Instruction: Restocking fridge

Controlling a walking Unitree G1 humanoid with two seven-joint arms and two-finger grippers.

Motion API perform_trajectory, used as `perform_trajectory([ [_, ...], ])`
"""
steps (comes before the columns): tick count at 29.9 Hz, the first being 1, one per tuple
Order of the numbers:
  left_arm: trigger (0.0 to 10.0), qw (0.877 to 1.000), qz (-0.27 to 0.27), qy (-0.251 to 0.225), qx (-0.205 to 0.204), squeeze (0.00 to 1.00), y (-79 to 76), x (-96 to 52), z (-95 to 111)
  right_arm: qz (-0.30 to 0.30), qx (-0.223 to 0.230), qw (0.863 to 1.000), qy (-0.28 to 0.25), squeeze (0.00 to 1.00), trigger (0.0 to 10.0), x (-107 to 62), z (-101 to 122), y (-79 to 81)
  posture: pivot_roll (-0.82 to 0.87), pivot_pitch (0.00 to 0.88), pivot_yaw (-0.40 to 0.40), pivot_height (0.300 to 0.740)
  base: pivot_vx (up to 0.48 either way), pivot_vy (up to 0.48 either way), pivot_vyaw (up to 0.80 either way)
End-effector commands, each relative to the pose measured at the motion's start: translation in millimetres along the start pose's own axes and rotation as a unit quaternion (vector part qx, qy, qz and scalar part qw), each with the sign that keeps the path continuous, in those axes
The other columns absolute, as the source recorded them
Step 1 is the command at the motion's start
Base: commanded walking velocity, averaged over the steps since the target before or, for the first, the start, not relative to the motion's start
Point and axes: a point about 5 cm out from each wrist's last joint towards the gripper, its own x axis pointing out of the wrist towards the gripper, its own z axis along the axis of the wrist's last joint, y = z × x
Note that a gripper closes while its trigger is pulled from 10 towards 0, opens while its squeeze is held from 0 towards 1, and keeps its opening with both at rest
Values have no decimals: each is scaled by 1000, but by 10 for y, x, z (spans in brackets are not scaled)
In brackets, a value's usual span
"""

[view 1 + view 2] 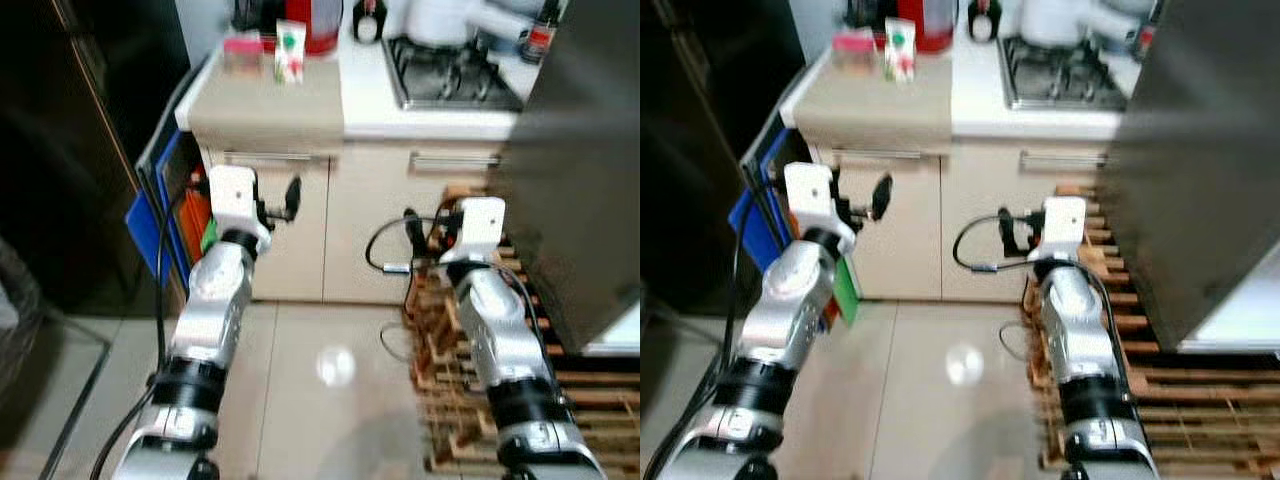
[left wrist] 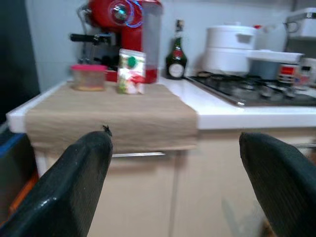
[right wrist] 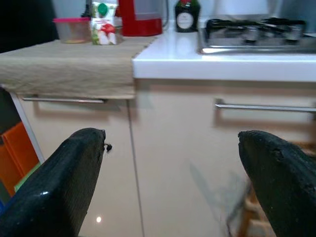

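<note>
- The left gripper is raised in front of the cabinet below the beige cloth, its two black fingers spread wide with nothing between them.
- The right gripper is held up before the cream cabinet doors, below the gas hob; it too is spread wide, holding and touching nothing.
- The surface is a white kitchen top; the beige cloth covers its end farthest from the hob and hangs over the front edge.
- On the cloth stand a small carton with a green cap and a red-and-white print (the writing is too blurred to read) and, just beside it, a clear tub with a pink lid.
- Behind the carton stands a red coffee machine; between it and the hob is a dark bottle with a pale label, unreadable.
- A white pot sits on the hob.
- A large grey appliance side rises beside the hob, and a wooden slatted rack stands on the pale tiled floor at its foot.
</note>
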Motion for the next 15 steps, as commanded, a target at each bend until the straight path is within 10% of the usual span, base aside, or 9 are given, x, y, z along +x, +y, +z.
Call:
perform_trajectory([
  [1,10000,1000,9,-7,16,0,88,-7,38,6,5,1000,-1,0,10000,-7,4,57,-4,0,19,740,461,0,0],
  [15,10000,999,36,-13,13,0,224,-14,75,11,7,1000,-28,0,10000,33,136,102,8,0,18,740,462,0,0],
])
